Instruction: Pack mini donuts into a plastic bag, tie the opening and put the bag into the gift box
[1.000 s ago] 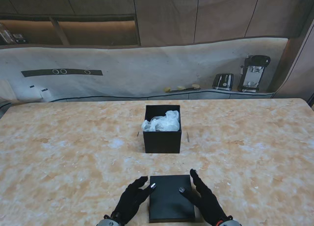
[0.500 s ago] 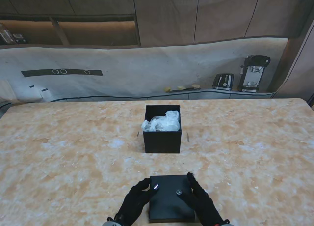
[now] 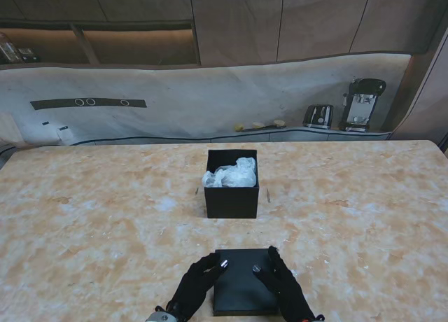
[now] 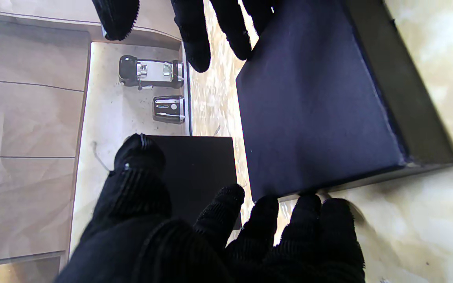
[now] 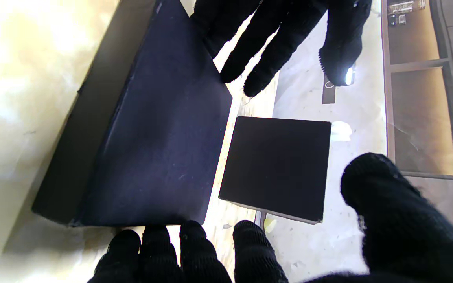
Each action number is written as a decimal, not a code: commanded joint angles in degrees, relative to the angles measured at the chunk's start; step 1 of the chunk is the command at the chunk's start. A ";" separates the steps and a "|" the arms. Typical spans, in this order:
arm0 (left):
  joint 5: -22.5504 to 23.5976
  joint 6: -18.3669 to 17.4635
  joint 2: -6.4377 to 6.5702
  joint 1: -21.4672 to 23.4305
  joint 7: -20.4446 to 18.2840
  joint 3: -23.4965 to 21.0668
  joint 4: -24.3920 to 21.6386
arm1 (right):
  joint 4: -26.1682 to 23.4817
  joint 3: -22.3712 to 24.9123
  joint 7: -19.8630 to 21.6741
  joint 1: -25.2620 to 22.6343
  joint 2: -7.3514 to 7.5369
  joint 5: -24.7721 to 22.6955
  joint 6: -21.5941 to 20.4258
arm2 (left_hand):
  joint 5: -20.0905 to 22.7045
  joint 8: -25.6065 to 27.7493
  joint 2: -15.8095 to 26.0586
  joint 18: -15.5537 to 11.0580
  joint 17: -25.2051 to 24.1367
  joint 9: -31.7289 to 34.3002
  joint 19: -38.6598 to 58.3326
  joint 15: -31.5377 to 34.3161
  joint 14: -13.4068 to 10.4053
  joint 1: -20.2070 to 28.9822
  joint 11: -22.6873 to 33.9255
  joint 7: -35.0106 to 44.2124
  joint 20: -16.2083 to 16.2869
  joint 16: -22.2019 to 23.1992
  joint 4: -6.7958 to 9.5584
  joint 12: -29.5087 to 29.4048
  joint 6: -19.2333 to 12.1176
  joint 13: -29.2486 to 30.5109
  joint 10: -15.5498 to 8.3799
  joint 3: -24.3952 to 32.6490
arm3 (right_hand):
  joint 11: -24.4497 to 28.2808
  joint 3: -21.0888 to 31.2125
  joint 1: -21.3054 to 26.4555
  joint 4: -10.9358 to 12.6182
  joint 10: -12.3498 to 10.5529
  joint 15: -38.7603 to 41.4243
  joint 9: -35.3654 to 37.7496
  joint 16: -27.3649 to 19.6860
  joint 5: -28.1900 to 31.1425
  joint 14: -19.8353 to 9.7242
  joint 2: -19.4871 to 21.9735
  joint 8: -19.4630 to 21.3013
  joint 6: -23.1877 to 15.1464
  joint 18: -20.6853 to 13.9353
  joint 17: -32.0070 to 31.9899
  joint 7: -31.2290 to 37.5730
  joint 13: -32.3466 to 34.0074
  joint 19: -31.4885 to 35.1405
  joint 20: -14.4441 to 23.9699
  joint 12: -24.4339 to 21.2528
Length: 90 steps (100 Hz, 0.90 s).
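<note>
At the bottom centre of the stand's frame, the robot's left hand and right hand, both in black gloves, flank the flat black lid lying on the marbled surface. Each hand has its fingers spread, with fingertips at the lid's side edges; neither has closed on it, and whether they actually touch the edges cannot be told from above. The wrist views show the lid as a shallow, stiff board cap with short walls, its top dark and matte. It looks light and rigid, likely to hold its shape if pinched from opposite sides, though thin walls give little to press on; the two side edges seem the natural hold. Farther up, at mid-frame, stands the open black gift box with the tied, crumpled clear plastic bag already inside, soft and rising just over the rim. The box sits well apart from both hands.
</note>
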 commanded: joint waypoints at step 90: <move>-0.17 -3.23 -0.44 0.18 -0.29 0.92 -1.59 | -3.14 -1.53 0.62 -2.14 -0.55 2.77 -4.26 | 1.84 0.39 4.28 -1.71 -0.43 1.36 -0.56 2.15 0.35 3.38 2.77 -1.50 -0.15 1.01 -0.01 0.52 0.00 1.56 -0.25 -0.58 | 4.17 3.24 -1.89 -2.91 -2.14 4.45 1.24 1.37 0.49 -3.26 -0.64 3.56 -0.32 -3.69 2.25 1.40 1.68 -0.25 2.51 0.94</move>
